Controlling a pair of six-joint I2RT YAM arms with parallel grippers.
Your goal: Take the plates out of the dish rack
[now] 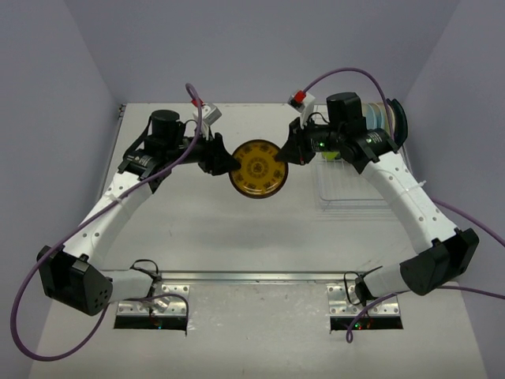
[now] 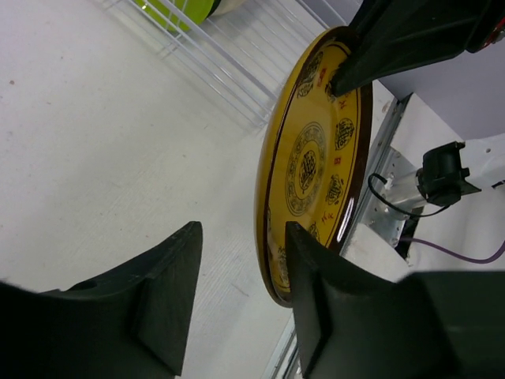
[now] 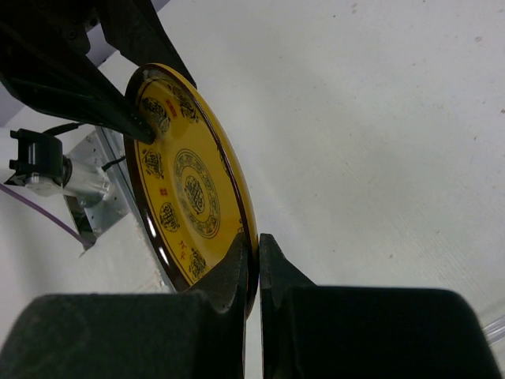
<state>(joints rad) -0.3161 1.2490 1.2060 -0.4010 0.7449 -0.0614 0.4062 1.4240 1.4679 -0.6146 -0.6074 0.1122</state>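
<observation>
The table (image 1: pixel 197 237) is taken up at its far right by the dish rack (image 1: pixel 355 189), at whose raised end a stack of plates (image 1: pixel 380 118) is left standing on edge, with a lime-green plate (image 1: pixel 330 148) half covered by the right arm. A yellow plate (image 1: pixel 256 168) with dark medallions is held at mid-table between the two arms, well clear of the rack, its patterned face turned up toward the overhead camera. Its rim on the rack side is pinched by the right gripper (image 3: pixel 258 245), whose jaws are closed narrowly on it. The opposite rim is met by the left gripper (image 2: pixel 242 233), whose jaws are partly open; the rim is seen inside the gap, close against one finger (image 2: pixel 316 300) and apart from the other. A transfer is judged to be in hand, and it turns on that rim being bracketed before the right grip is let go. The plate's height over the table cannot be made out, and the rear plates are cut off by the right arm.
</observation>
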